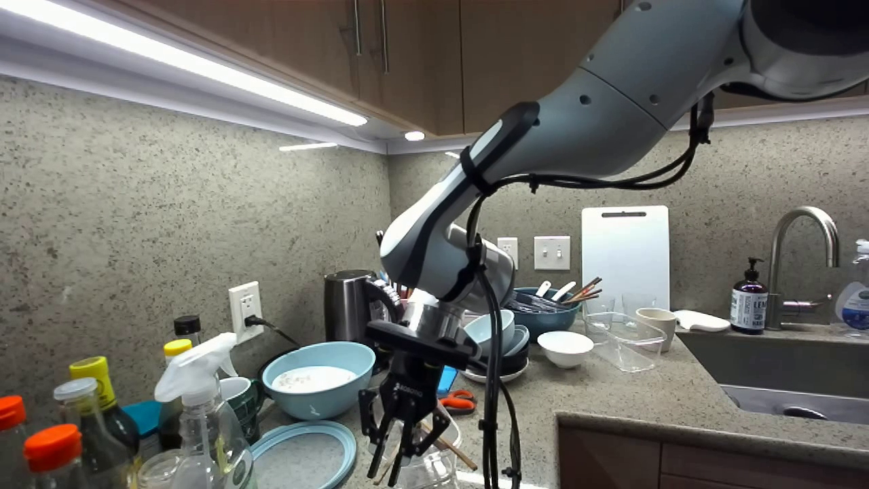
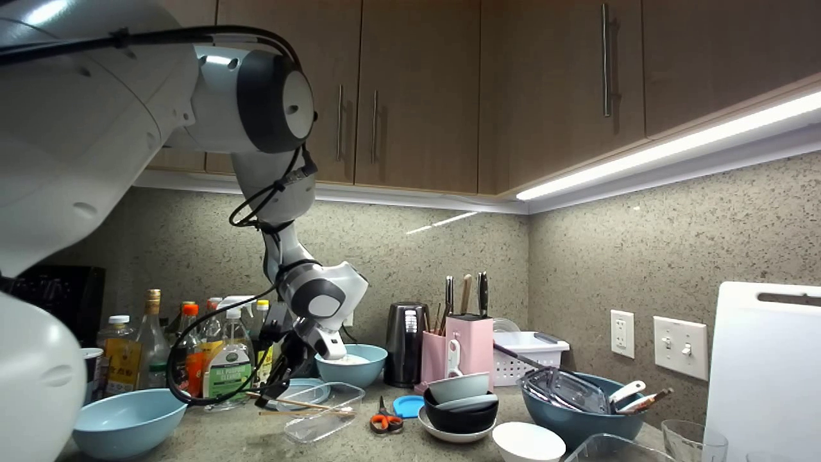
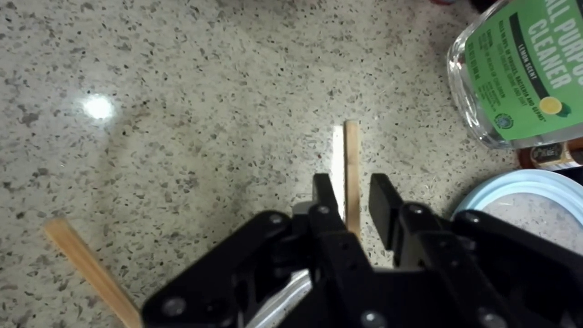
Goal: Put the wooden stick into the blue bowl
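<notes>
Hangs low over a speckled grey stone counter (image 3: 205, 91), with the black two-fingered gripper (image 3: 351, 196) parted partway and gripping nothing. Frames a slim, straight, tan wooden stick (image 3: 352, 159) between the fingertips (image 3: 381, 196) in the wrist view, apart from both, with a second tan wooden stick (image 3: 92, 271) farther left. Angles down near a clear rectangular plastic tray (image 2: 314, 430) in an exterior view, with both sticks outside the wide, round, light-blue bowl (image 1: 319, 404) beside a dark metal kettle (image 2: 406, 350).
</notes>
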`<state>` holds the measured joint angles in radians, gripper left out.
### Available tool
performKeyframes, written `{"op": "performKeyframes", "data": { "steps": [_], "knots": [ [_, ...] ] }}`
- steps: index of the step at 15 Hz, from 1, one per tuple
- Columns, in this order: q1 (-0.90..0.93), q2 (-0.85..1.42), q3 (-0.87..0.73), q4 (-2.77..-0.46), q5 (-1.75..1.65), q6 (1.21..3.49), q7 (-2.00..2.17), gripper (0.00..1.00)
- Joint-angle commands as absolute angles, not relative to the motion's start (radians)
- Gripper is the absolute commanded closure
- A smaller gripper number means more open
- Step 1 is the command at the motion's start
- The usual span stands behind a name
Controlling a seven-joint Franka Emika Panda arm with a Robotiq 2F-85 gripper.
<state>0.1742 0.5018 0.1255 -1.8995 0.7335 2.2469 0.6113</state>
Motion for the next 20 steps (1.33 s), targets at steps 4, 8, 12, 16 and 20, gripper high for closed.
{"op": "performKeyframes", "data": {
  "steps": [4,8,12,16,20],
  "knots": [
    [0.192,0.493,0.121,-1.901,0.722,2.238,0.628,0.99],
    [0.231,0.454,0.109,-1.937,0.645,2.251,0.643,0.98],
    [0.284,0.380,0.104,-1.988,0.468,2.270,0.655,0.98],
    [0.314,0.294,0.106,-2.027,0.294,2.267,0.653,0.98],
    [0.280,0.214,0.135,-2.018,0.241,2.226,0.564,0.98]
  ]
}}
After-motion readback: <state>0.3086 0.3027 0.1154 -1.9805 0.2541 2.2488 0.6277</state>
